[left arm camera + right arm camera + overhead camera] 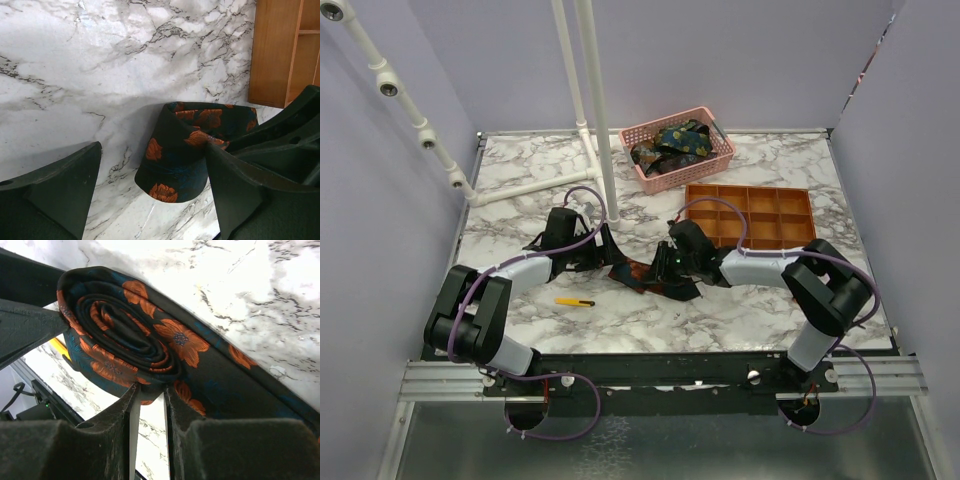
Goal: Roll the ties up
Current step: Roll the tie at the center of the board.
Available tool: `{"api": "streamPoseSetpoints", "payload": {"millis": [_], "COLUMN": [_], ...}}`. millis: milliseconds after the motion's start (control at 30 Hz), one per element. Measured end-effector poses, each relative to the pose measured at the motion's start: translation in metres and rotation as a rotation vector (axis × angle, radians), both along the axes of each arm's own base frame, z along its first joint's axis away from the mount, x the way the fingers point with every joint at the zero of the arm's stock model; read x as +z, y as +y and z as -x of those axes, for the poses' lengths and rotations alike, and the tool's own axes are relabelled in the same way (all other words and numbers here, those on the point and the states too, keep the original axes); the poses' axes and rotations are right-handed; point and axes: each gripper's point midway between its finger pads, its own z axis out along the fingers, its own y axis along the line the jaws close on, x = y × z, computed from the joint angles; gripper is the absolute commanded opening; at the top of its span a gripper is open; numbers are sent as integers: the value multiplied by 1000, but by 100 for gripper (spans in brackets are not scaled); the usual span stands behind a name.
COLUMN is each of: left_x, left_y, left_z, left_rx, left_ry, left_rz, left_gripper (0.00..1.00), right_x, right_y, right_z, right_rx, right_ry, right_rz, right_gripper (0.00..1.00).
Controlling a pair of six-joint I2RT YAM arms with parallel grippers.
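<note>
Tie (175, 340) tail beyond view's edge

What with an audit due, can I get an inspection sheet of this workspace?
Surface: marble table, no spills seen.
Job's things: flowered tie part rolled, mid-table; more ties in pink basket.
Clutter: yellow tool near front; orange tray at right.
Grippers: left pincer open around the tie's end; right pincer shut on the tie.
Cables: purple cables loop along both arms, no snag seen.
Surroundings: white pipe frame, lilac walls.
</note>
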Motion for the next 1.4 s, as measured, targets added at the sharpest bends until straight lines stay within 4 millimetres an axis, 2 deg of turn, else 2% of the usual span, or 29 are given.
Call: {"api": "streamPoseSetpoints", "payload": {"millis": [233, 533, 700, 833, 1000, 1233, 1333, 1400], "left_x": [1, 3, 3, 2, 2, 4, 6, 7], "left_y": [-2, -21, -29, -38, -44, -46, -46, -46], "left_z": [1, 2, 5, 11, 17, 17, 17, 18], "left_rx": [-13, -106, -150, -190, -223, -216, -201, -188], "left_ry": [2, 32, 37, 48, 48, 36, 22, 7], "left_rz": [13, 106, 146, 166, 166, 154, 125, 92], "left_gripper": [86, 85, 79, 68, 40, 15, 2, 0], "right_x": [-5, -14, -14, -14, -14, -13, -12, -11], "right_y": [-6, -10, -9, -8, -9, -9, -11, -16], "right_z": [-7, -11, -13, -14, -14, -14, -11, -6], "right_rx": [-36, -42, -37, -32, -27, -25, -25, -27], "right_ry": [10, 17, 17, 20, 28, 25, 25, 26], "right_rz": [11, -3, -19, -29, -35, -36, -35, -32], "right_gripper": [25, 25, 25, 25, 24, 26, 30, 35]}}
